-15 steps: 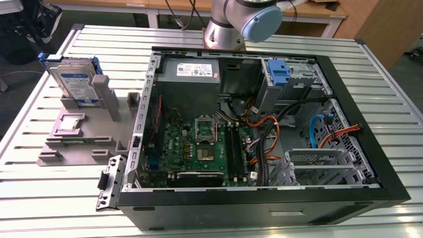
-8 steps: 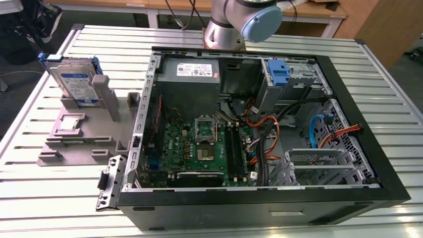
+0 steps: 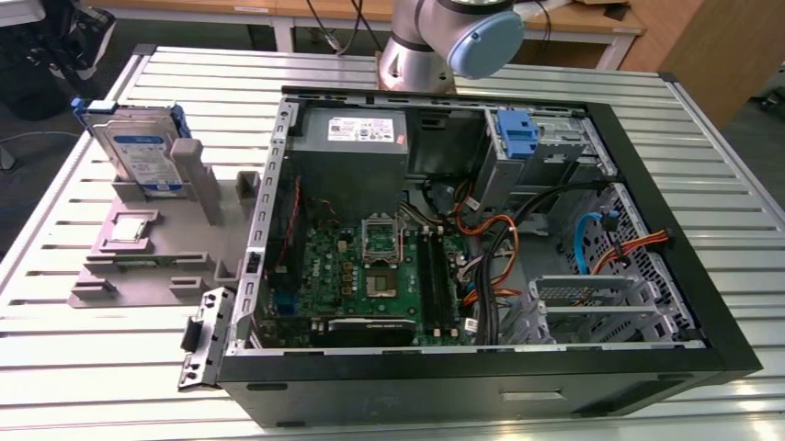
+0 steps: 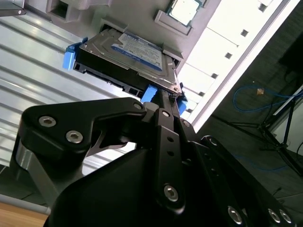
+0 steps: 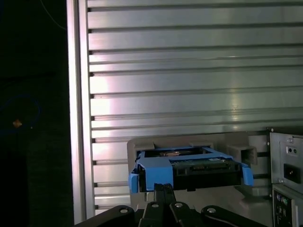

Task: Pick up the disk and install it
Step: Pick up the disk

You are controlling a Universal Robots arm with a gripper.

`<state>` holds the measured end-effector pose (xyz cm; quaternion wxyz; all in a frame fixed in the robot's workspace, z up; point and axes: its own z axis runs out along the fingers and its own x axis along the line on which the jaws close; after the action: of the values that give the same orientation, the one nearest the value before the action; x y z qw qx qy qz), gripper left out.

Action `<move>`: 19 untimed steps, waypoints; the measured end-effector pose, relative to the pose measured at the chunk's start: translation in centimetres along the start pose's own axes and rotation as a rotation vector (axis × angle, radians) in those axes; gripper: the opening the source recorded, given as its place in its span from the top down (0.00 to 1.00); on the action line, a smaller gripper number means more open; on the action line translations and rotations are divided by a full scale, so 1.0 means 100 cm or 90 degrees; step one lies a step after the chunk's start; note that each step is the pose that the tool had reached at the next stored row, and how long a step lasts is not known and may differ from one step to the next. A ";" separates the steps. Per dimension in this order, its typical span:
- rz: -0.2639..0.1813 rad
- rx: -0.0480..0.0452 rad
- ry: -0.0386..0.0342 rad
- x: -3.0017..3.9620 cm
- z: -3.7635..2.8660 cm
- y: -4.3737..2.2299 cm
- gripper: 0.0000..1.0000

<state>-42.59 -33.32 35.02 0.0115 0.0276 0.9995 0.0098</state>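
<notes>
The disk [image 3: 138, 152], a silver hard drive with a white-and-blue label in a blue carrier, stands upright in a grey holder [image 3: 135, 266] on the table, at the exterior view's left. In both wrist views the disk [image 4: 132, 52] [image 5: 189, 165] lies just beyond my black gripper [image 4: 166, 101] [image 5: 163, 188]. Its fingers lie together, shut, with nothing between them. The tips point at the disk's near edge. I cannot tell whether they touch it.
An open computer case [image 3: 491, 377] lies on the slatted metal table [image 3: 687, 413], showing its motherboard, cables and a grey power supply [image 3: 356, 138]. A drive cage with a blue tab [image 3: 521, 138] sits at its far side. The arm's base [image 3: 448, 41] stands behind the case.
</notes>
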 end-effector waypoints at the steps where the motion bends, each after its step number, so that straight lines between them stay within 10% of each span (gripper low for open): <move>1: -0.004 -0.0001 0.0000 0.0000 0.0000 0.0000 0.90; 19: -0.103 -0.0023 0.0021 0.0000 0.0000 -0.0004 0.90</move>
<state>-42.59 -33.36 35.02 0.0107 -0.0536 0.9984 0.0107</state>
